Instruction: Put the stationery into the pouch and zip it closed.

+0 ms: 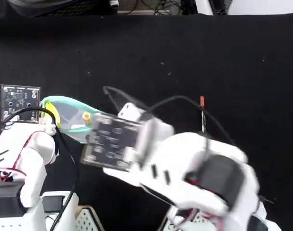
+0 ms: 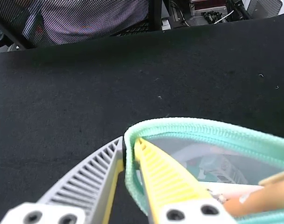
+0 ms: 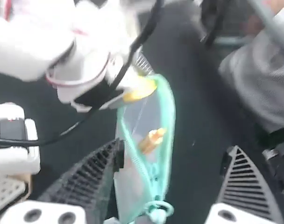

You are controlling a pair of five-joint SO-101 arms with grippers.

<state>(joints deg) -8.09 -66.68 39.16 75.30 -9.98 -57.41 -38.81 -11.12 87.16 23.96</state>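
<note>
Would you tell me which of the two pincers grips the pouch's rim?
The left pincer: its yellow finger is inside the pouch, its grey one outside, pinching the rim. The right pincer stands open.

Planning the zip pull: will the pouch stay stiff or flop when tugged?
Probably floppy: the pouch has thin clear walls and a curving rim. Likely light, so it may drag unless the left gripper pinching its rim resists.

Pouch: mint-green zip edging, clear sides. Tabletop: black. My left claw: one yellow ribbed finger, one grey. My right claw: black, ribbed.
</note>
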